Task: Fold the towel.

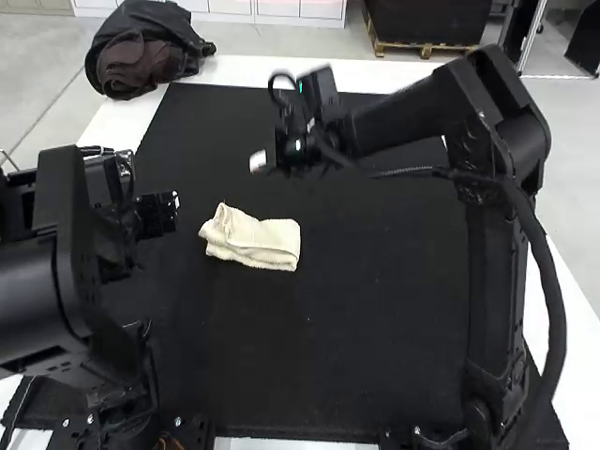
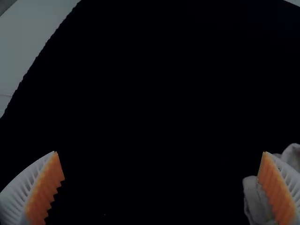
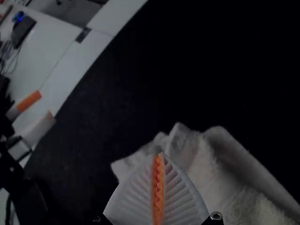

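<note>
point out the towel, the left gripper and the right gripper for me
Towel (image 1: 251,239): high view, middle of its upper surface.
Left gripper (image 2: 160,152): left wrist view, midway between its parted fingertips.
Right gripper (image 3: 159,155): right wrist view, where its fingertips meet.

The right fingers hide part of the towel, cut off by the right wrist view's edge.

A big black mat lies flat on the white bench. White shows past its far edge. A black bag with a brown patch slumps at the bench's far left corner. The right wrist view shows a dark box, a blue light and thin wires near it.
</note>
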`<state>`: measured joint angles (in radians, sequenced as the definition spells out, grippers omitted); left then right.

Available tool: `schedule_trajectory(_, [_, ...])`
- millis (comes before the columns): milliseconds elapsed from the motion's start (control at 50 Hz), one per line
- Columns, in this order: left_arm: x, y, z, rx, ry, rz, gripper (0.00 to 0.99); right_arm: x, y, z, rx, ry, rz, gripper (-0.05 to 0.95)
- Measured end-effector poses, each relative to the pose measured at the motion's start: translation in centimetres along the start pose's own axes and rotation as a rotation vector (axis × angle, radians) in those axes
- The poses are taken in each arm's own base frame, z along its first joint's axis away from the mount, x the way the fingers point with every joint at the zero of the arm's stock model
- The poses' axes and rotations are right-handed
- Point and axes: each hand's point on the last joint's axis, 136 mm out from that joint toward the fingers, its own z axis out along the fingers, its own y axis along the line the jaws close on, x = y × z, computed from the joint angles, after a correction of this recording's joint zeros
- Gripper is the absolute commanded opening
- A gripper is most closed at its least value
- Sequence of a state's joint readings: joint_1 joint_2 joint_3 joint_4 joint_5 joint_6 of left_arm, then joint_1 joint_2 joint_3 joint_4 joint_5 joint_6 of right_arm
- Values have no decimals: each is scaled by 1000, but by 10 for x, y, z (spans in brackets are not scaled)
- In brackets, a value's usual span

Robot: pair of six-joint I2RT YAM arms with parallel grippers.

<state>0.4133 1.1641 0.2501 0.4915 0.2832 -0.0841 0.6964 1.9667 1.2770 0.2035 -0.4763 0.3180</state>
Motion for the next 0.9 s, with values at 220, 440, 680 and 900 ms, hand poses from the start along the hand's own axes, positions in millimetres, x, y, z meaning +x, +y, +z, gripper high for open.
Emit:
schedule_trajectory(220, [-3,0,0,0,-11,3,969,39,-21,19,14,54,23,-28])
schedule_trajectory(440, [-3,0,0,0,-13,4,969,46,-20,37,-12,36,14,-28])
schedule_trajectory(680, [-5,0,0,0,-18,5,969,63,-13,58,-36,58,18,-28])
schedule_trajectory(900, [-5,0,0,0,-22,6,969,60,-10,72,-59,34,19,-28])
